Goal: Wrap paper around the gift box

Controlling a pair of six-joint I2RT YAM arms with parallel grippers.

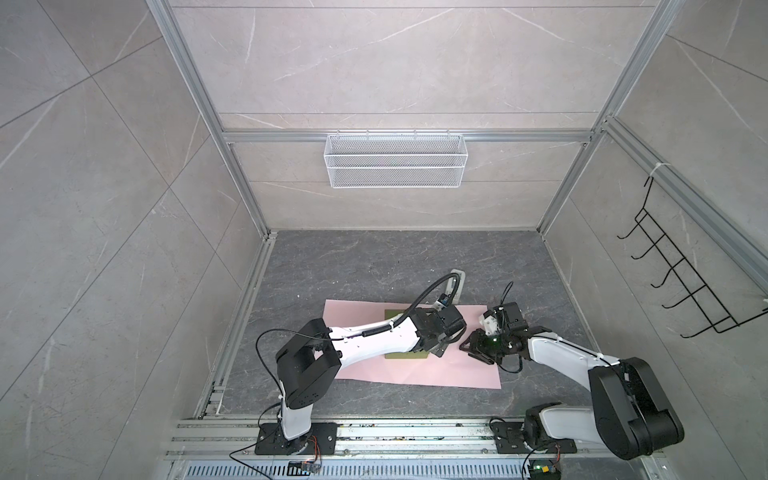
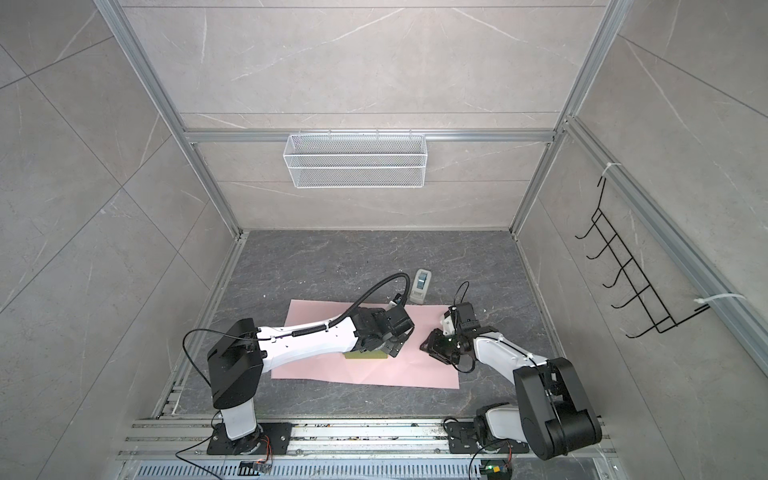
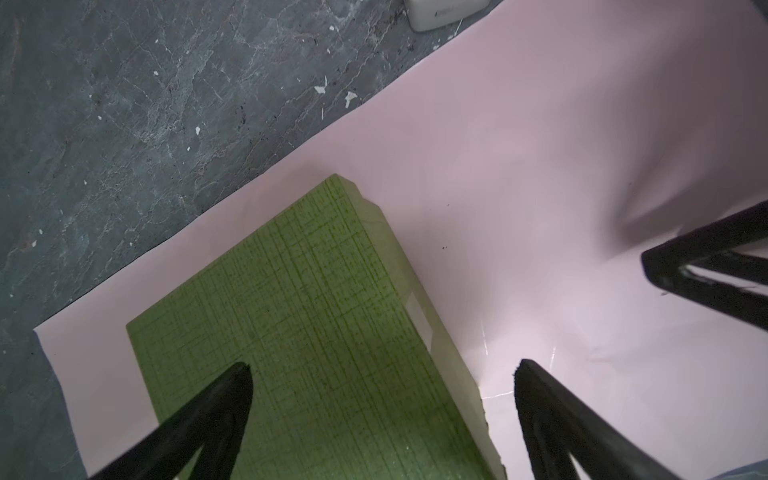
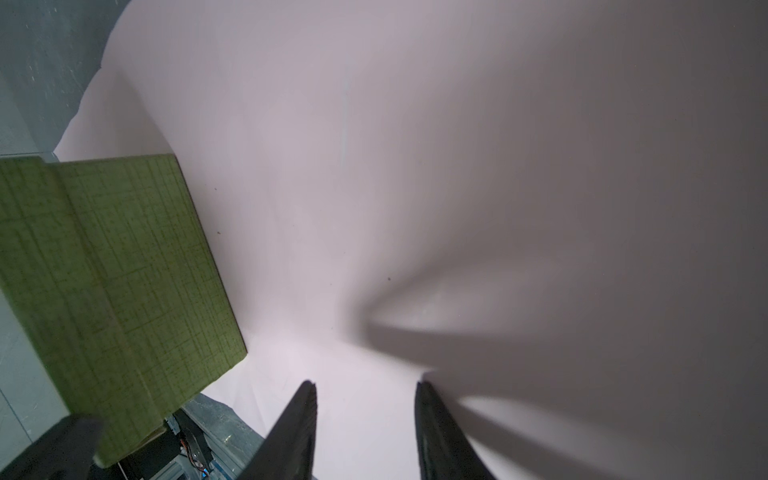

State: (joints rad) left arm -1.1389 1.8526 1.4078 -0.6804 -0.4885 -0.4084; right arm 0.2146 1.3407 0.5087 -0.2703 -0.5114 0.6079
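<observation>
**Markings.** No lettering is legible on any item. The small grey-white device (image 2: 419, 286) stands on the worktop (image 1: 374, 266) just beyond the paper's far edge. Its face is too small to read.

**Gift box** (image 3: 311, 311). It is flat and olive green, and its top is covered in fine darker cross-hatched lines. The side walls look paler, and the right wall carries a small light patch that I cannot identify. The box lies flat on the paper, about midway along its length and closer to the far edge than the near one. In both top views my left arm hides most of it, leaving only the near strip (image 1: 405, 356) and part of the far-left corner.

**Paper** (image 1: 457, 368). A large sheet lies spread on the dark marbled worktop with its pale pink face up. Faint crease lines run near its near edge. Right of the box, the wrist views show the sheet (image 4: 415, 166) lying flat with soft shadows of the grippers on it.

**Left end effector** (image 3: 382, 368). The fingers are spread wide and hold nothing. One tip is over the box top and the other is over bare paper just right of the box.

**Right end effector** (image 4: 365, 380). It sits low over the paper to the right of the box. The fingers are apart with a moderate gap, and only the pink sheet shows between them. I cannot tell whether the tips touch it.
</observation>
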